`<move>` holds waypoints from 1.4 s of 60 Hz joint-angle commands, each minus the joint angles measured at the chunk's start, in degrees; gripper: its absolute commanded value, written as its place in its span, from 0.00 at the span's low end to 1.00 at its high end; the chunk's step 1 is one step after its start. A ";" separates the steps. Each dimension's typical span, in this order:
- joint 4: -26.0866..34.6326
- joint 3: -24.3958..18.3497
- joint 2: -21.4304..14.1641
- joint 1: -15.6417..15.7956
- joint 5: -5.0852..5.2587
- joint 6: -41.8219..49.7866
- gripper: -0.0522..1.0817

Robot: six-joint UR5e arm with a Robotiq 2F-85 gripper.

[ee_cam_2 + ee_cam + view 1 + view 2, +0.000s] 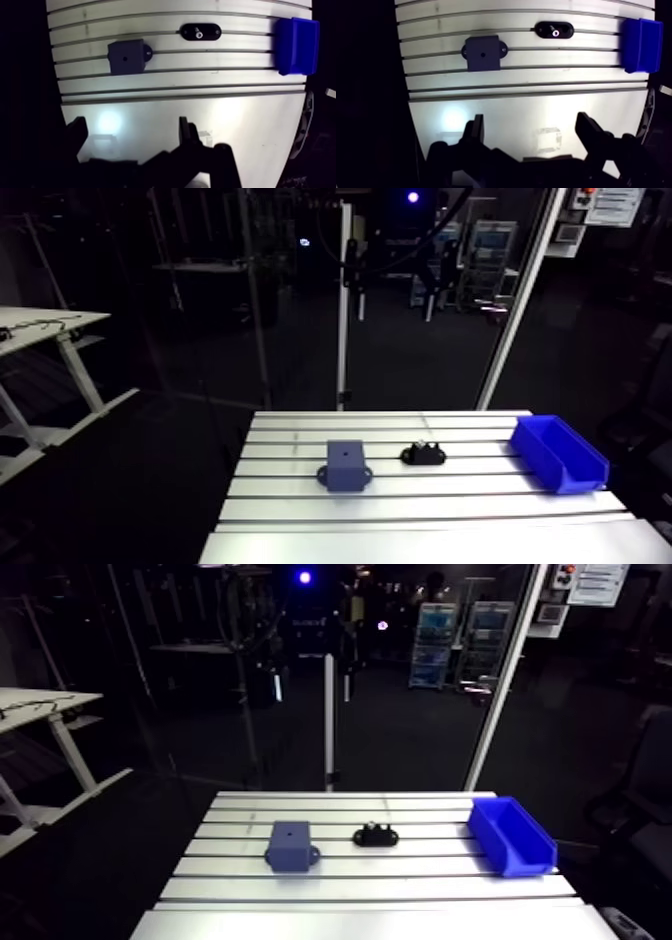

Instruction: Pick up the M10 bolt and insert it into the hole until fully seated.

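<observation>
Slotted table, block, blue bin

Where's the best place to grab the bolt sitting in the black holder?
Probably its exposed upper end, coming straight down from above: the bolt appears to stand in the black holder with only its shiny tip showing, so its lower sides are covered.

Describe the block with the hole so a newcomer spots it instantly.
On the slotted aluminium table, start at the blue bin by one edge and follow the row past the low black holder. Next is the grey-blue block: boxy, taller than the holder, with side tabs and one small hole on top.
</observation>
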 commanded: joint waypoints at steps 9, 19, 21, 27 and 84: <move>-0.03 -0.26 0.11 0.00 -0.01 -0.08 0.06; -0.03 -0.45 0.11 0.00 0.07 -0.09 0.06; -0.03 -0.45 0.11 0.00 0.00 -0.09 0.06; -0.03 -0.29 0.02 -0.01 0.08 -0.09 0.06; -0.03 0.27 -0.07 0.00 0.26 -0.09 0.06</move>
